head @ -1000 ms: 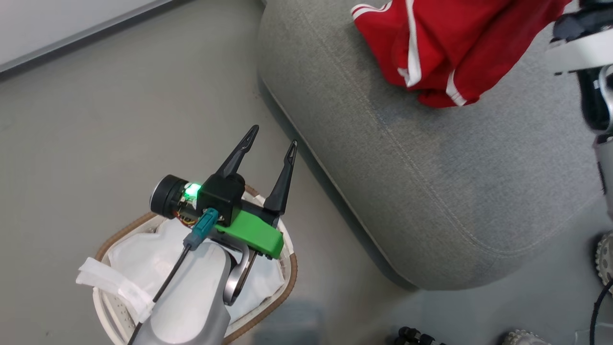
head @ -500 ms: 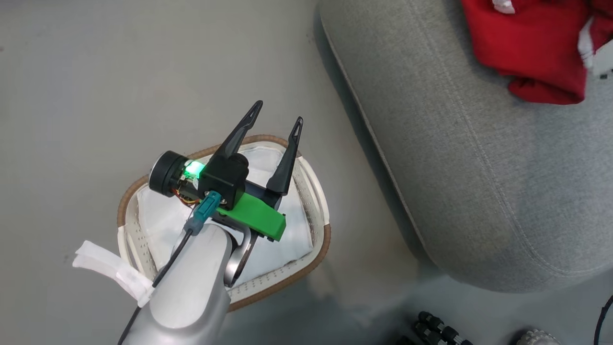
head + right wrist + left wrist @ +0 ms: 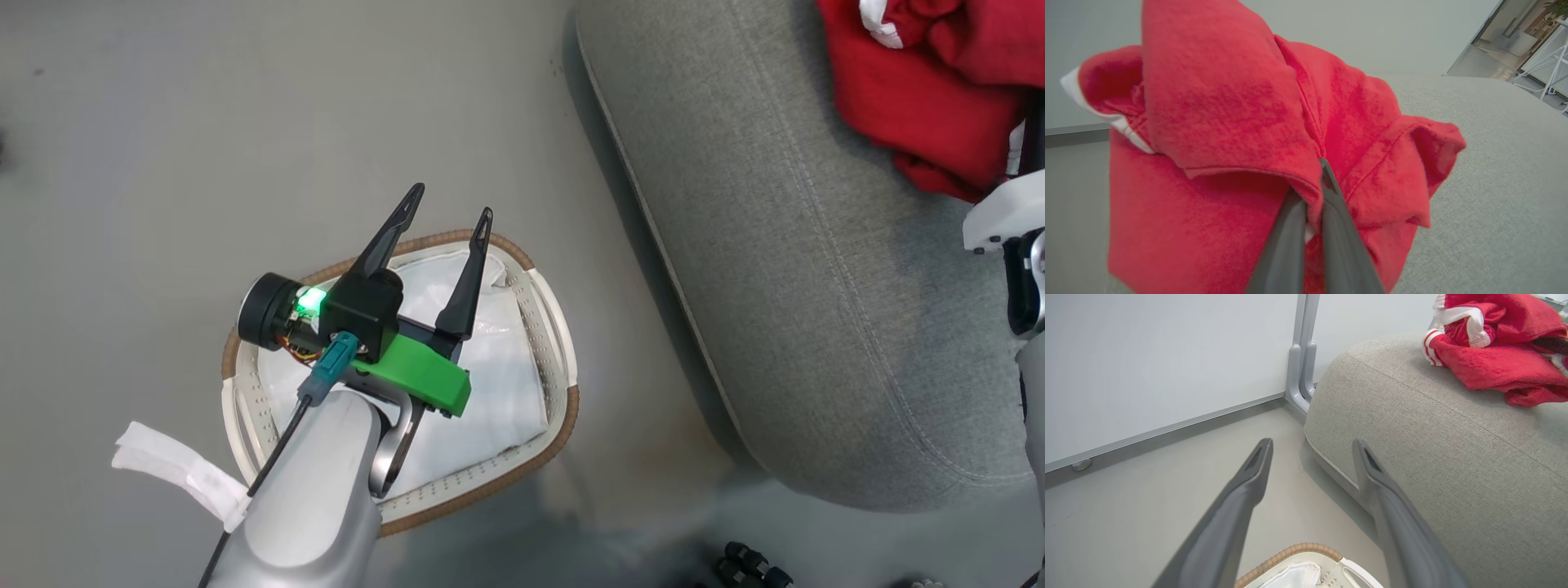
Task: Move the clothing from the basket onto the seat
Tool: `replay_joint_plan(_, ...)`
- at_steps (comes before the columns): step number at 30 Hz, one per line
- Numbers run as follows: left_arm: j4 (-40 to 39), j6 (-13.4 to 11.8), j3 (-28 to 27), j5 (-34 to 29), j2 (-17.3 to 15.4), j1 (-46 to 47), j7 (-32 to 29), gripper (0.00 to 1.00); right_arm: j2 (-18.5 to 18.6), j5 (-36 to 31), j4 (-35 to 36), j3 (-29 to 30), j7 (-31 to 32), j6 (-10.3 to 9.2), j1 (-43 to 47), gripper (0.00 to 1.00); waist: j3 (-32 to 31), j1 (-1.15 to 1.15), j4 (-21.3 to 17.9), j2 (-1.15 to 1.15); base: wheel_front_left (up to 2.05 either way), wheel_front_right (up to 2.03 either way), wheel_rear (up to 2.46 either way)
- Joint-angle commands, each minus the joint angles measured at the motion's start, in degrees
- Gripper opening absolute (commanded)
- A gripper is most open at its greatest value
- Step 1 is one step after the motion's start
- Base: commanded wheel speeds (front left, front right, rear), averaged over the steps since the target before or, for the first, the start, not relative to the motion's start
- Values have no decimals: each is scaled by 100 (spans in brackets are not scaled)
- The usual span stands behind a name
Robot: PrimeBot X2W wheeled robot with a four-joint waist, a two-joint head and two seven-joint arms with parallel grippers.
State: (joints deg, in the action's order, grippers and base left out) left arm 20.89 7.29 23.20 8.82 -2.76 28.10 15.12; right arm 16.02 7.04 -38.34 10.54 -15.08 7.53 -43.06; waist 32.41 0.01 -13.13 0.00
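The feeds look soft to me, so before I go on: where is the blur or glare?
Head view: even light, no glare; floor below the basket looks smeared. Left wrist view: the left tool's near fingers are soft, the sofa crisp. Right wrist view: the clothing is close and slightly soft, the right tool's fingers blurred.

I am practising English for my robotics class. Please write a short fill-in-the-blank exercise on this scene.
The left gripper hovers above the basket with its jaws ____.
The clothing rests on the grey seat, not in the ____.
The right gripper is shut on clothing of ____ colour.
The sheet inside the basket is ____.
Missing words: open; basket; red; white.
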Motion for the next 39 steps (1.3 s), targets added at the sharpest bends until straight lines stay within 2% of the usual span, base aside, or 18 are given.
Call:
replay_joint_plan(1,4,22,-42,18,-24,-88,4,100,-21,9,86,49,-13,-8,168,100,-233,-1,-79,0,0,0,0)
replay_joint_plan(11,11,-86,-432,138,-26,-490,4,100,-299,238,942,-119,-13,-8,1033,100,-902,-1,11,0,0,0,0)
replay_joint_plan(22,-47,-405,-1190,247,-24,-1084,4,100,-727,603,1785,-1126,-14,-8,1682,100,-1457,-1,526,0,0,0,0)
replay_joint_plan(31,5,-641,-1651,391,-20,-1538,4,100,-955,490,1849,-1396,-13,-8,2151,100,-1832,-1,1062,0,0,0,0)
replay_joint_plan(39,96,-688,-1919,493,-20,-1952,4,100,-1062,441,1755,-1361,-13,-7,2586,100,-2116,-1,1332,0,0,0,0)
